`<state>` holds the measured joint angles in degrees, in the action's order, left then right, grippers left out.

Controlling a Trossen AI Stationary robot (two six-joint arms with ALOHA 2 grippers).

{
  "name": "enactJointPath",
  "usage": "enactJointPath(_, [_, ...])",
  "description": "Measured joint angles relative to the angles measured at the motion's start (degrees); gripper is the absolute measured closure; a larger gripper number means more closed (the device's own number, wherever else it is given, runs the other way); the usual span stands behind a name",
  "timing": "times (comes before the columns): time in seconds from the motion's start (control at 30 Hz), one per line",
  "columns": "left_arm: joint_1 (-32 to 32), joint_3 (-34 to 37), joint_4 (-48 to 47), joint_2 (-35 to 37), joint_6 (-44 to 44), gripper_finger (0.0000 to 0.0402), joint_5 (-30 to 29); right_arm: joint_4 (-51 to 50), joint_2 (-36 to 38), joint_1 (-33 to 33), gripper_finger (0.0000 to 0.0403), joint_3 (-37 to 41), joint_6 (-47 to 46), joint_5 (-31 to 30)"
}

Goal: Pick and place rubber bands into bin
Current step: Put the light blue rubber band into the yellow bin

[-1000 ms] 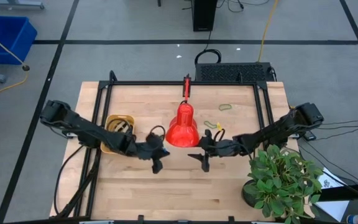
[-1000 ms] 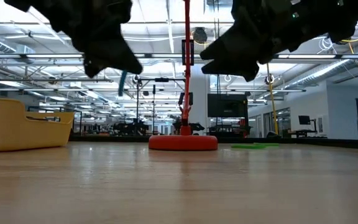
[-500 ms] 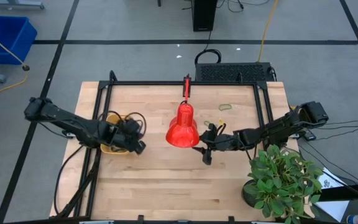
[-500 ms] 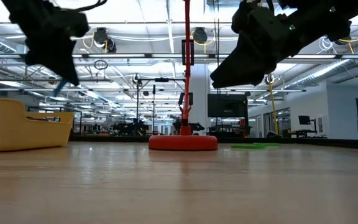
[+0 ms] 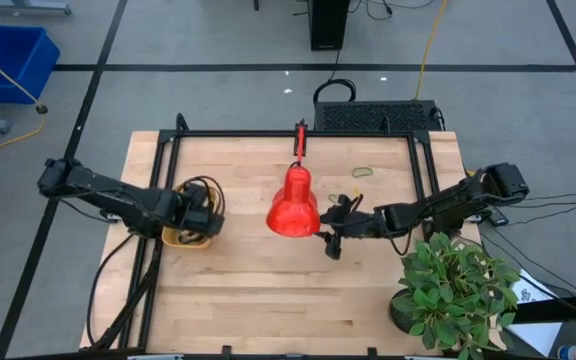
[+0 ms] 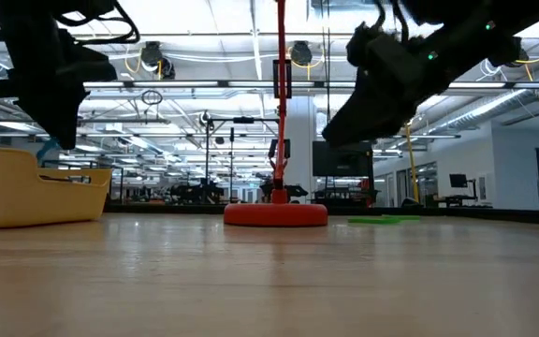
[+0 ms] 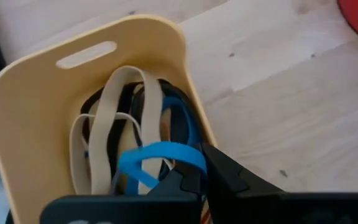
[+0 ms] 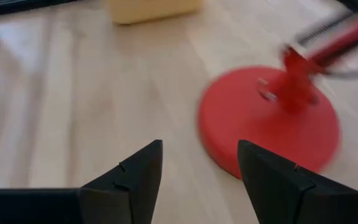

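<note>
Arms reach inward over the table (image 5: 268,300). The left pincer (image 7: 194,180) hangs directly above the bin (image 7: 36,118), clamped on a blue rubber band (image 7: 157,155); tan and black rubber bands (image 7: 117,124) lie in the tub beneath it. The right pincer (image 8: 197,165), fingers apart and holding nothing, hovers just beside the red lamp (image 8: 269,121). A green band (image 5: 363,171) lies on the wood well beyond it. Behind, a lit workshop hall.

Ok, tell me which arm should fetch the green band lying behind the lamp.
Right. The right gripper is open and empty beside the lamp, on the green band's side of the table. The left gripper is over the bin with a blue band.
</note>
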<state>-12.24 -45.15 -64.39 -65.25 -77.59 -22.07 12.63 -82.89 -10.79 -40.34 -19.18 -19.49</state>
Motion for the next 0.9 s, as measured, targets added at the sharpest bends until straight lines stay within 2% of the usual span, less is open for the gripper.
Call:
enactJointPath(0.17, [2.28,0.00,-2.56,0.00,-0.94,0.0397,1.81,-6.14,-0.02,3.22,0.0206,0.00,-2.46,0.09])
enactJointPath(0.47, [5.63,2.11,-1.90,0.01,-0.76,0.0359,4.23,-14.02,-0.02,7.93,0.0206,0.00,-2.22,0.22])
enactJointPath(0.63, [6.55,7.20,-0.95,0.00,-3.15,0.0356,7.52,-15.26,-0.02,8.37,0.0207,0.00,-1.45,0.24])
enactJointPath(0.9, [6.50,7.80,1.51,0.02,-1.79,0.0355,7.06,-16.63,-0.02,9.09,0.0206,0.00,-0.20,0.18])
